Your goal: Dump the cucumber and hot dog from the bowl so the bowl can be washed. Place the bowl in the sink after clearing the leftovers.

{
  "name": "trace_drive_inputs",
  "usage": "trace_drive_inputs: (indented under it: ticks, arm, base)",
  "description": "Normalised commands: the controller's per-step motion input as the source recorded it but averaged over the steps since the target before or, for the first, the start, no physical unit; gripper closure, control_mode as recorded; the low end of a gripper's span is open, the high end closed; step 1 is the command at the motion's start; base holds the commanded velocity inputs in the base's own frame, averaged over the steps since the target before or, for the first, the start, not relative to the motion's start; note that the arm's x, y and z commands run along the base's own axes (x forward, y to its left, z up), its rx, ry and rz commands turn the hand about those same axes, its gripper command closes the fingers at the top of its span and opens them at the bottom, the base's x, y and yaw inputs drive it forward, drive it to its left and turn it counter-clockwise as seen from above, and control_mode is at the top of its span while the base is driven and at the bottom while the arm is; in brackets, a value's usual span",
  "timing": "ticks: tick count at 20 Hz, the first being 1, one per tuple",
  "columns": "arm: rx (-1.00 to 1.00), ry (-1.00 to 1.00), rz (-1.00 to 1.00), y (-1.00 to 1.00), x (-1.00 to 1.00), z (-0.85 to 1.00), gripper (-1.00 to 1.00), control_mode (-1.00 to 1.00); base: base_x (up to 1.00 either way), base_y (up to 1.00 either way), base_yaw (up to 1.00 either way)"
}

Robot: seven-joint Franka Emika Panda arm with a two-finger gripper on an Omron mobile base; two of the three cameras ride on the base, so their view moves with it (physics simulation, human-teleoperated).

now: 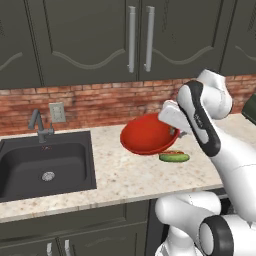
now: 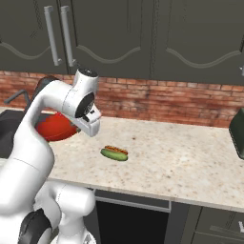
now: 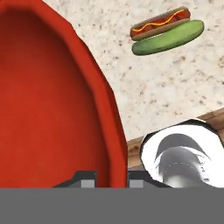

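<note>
Claw [image 3: 111,180] pinches glossy red bowl [image 3: 48,100] — tilted.

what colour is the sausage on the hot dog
Red-brown with a thin yellow squiggle along it; the hot dog shows best in the hand view.

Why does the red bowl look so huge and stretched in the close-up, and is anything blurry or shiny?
Hand view: the bowl looms because the camera sits right at its rim; the hot dog and cucumber stay sharp. Left base view: soft sheen inside the bowl, no blur. Right base view: even light, faint shadow under the cucumber.
</note>
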Motion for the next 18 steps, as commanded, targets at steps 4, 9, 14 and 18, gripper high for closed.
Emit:
trace_drive_inputs:
  ticks: [4, 9, 14, 18]
  arm:
    - [0.63, -0.03, 0.21, 0.73, 0.05, -0.37, 1.0, -1.0]
    - [0.37, 0.0, 0.15, 0.91, 0.14, -0.43, 1.0, -1.0]
    - [0.0, 0.01, 0.03, 0.31, 0.01, -0.04, 1.0, -1.0]
    - [-0.1, 0.02, 0.0, 0.61, 0.4, -0.11, 1.0, -1.0]
  base:
    - [0.0, 0.0, 0.0]
    - [0.0, 0.0, 0.0]
    - [0.0, 0.0, 0.0]
    - [0.0, 0.0, 0.0]
